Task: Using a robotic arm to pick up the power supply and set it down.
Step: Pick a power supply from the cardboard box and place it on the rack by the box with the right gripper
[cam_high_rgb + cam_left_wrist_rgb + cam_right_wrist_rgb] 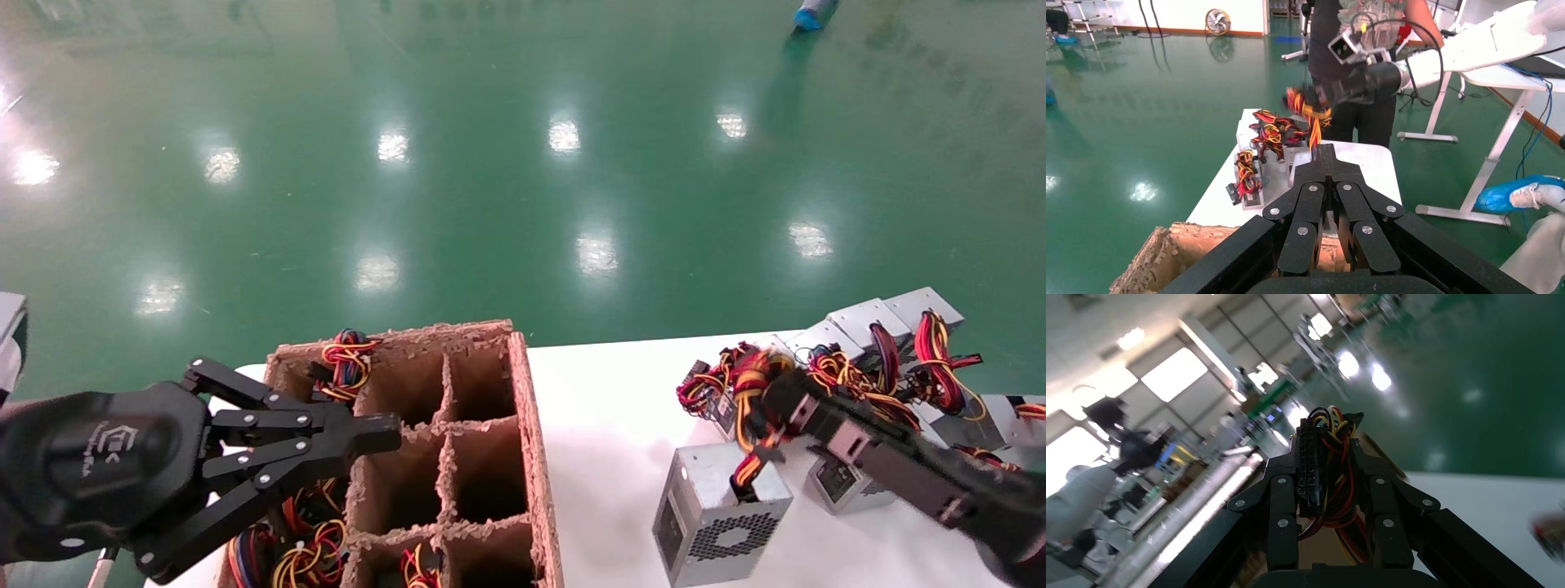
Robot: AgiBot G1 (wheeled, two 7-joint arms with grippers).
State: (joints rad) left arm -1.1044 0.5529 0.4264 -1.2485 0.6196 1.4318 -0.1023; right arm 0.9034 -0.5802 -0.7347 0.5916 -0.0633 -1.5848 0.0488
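Note:
A grey power supply (719, 514) with a hexagon-ring vent stands near the front of the white table (605, 425). Its red, yellow and black wire bundle (748, 392) runs up into my right gripper (772, 402). That gripper (1329, 450) is shut on the bundle and its black connector (1310, 471). I cannot tell whether the box rests on the table or hangs just above it. My left gripper (384, 434) hovers over the cardboard box, shut with nothing in it; its tips (1326, 153) meet in the left wrist view, where the right arm (1367, 82) holds the wires (1310, 113) farther off.
A partitioned cardboard box (523, 457) stands at the table's left, with wire bundles (347, 359) showing in some cells. Several more power supplies (878, 322) with tangled wires crowd the back right. A person (1370, 61) stands behind the table, and beyond it is green floor.

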